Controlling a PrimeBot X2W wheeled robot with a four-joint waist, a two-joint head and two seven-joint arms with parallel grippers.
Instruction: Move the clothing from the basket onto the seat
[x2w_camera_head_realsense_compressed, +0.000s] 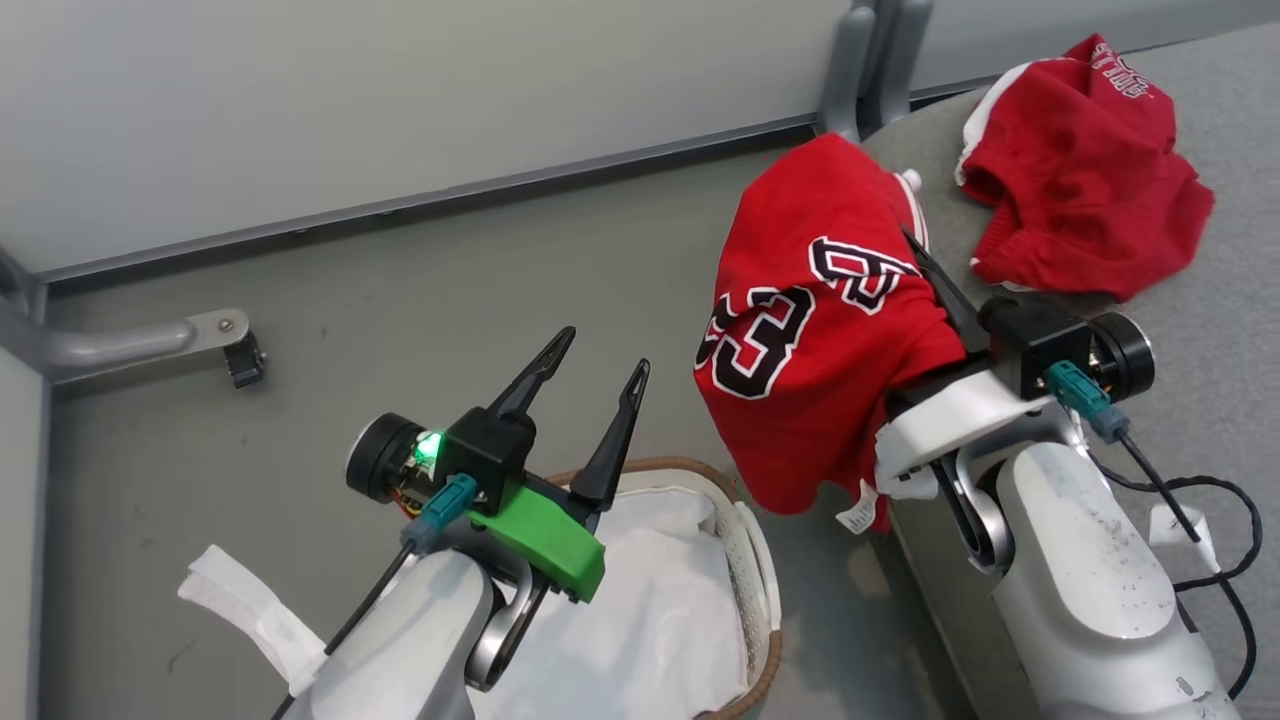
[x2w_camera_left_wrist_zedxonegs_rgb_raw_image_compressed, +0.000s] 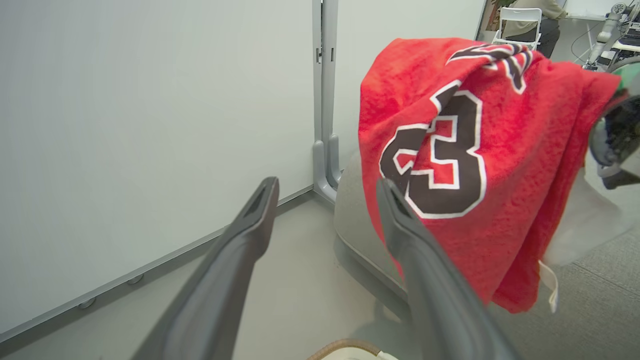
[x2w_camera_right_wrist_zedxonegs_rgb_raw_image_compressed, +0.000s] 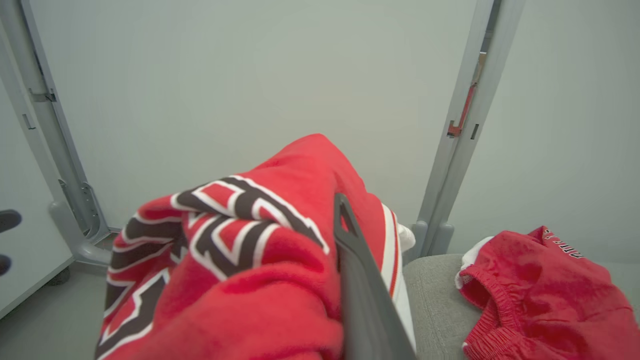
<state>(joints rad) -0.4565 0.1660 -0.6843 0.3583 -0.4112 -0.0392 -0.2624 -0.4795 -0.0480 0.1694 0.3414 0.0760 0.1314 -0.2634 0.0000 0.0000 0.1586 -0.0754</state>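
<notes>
I'm watching the left gripper (x2w_camera_head_realsense_compressed: 605, 350) holding its two dark fingers spread wide with nothing sitting between them. In the left wrist view the left gripper (x2w_camera_left_wrist_zedxonegs_rgb_raw_image_compressed: 326, 184) is framing bare grey floor (x2w_camera_left_wrist_zedxonegs_rgb_raw_image_compressed: 300, 290) and the foot of a grey post (x2w_camera_left_wrist_zedxonegs_rgb_raw_image_compressed: 325, 170) between its tips.

The right gripper (x2w_camera_head_realsense_compressed: 930, 270) is clamping its fingers shut on the red jersey (x2w_camera_head_realsense_compressed: 800, 380). The cloth is bunching over them, so I'm only making out one finger (x2w_camera_right_wrist_zedxonegs_rgb_raw_image_compressed: 350, 250) running along the fabric's white-trimmed edge. The jersey is hanging down off those fingers with its black-and-white 23 facing outward. It is draping past the rounded edge of the seat (x2w_camera_head_realsense_compressed: 1230, 330), and its lower hem is dangling back toward the right wrist, above the floor. From the left wrist, the jersey (x2w_camera_left_wrist_zedxonegs_rgb_raw_image_compressed: 500, 210) is hanging just beyond and to the right of the right-hand finger.

The red shorts (x2w_camera_head_realsense_compressed: 1080, 170) are lying crumpled on the seat, ahead of the right fingertips and off to their right, apart from the jersey. The right wrist view is showing the shorts (x2w_camera_right_wrist_zedxonegs_rgb_raw_image_compressed: 540, 300) resting on the grey cushion (x2w_camera_right_wrist_zedxonegs_rgb_raw_image_compressed: 435, 300).

The basket (x2w_camera_head_realsense_compressed: 740, 510) is sitting behind the left fingers, below the wrist, with only its white liner (x2w_camera_head_realsense_compressed: 650, 600) showing inside.
</notes>
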